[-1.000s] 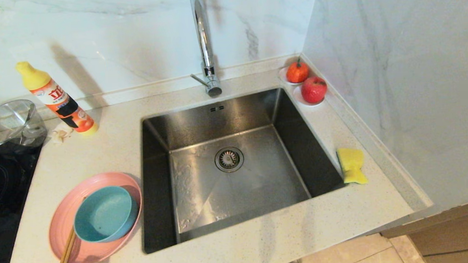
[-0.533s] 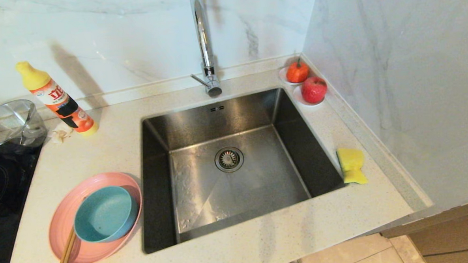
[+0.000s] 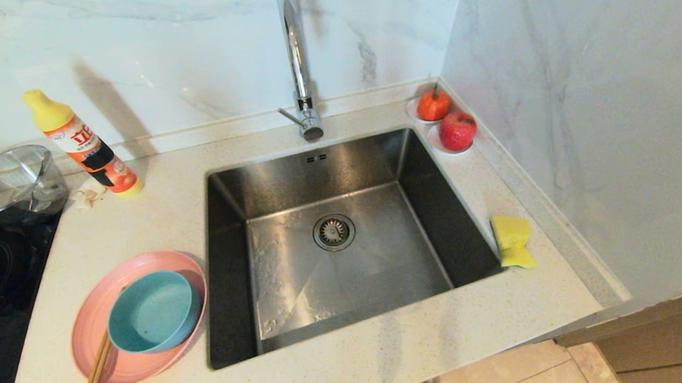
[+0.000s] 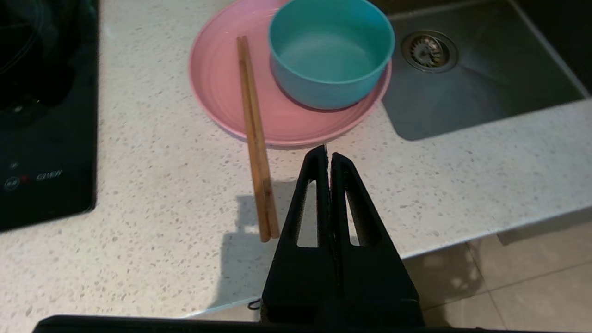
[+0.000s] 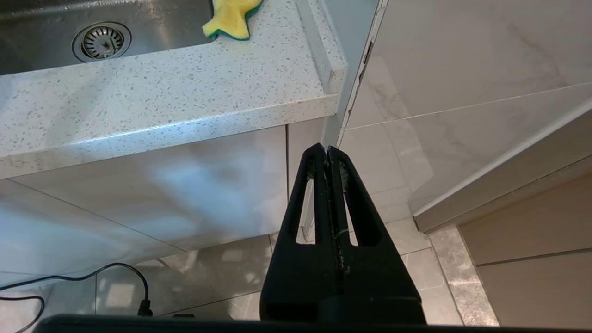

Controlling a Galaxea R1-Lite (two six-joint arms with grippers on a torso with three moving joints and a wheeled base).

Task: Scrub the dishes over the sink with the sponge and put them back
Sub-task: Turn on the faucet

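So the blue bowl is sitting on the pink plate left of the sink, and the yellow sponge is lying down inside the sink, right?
Not quite. The sponge lies on the counter to the right of the sink, not inside it, as the head view shows. The rest holds: the blue bowl sits on the pink plate left of the sink.

- The light is bright and even.
- The bottle (image 3: 83, 146) throws a soft shadow on the wall (image 3: 157, 61) behind it.
- The tap (image 3: 297, 61) and sink (image 3: 294, 176) shine with glare.
- The left gripper (image 4: 329, 155) casts a shadow on the counter (image 4: 162, 194).
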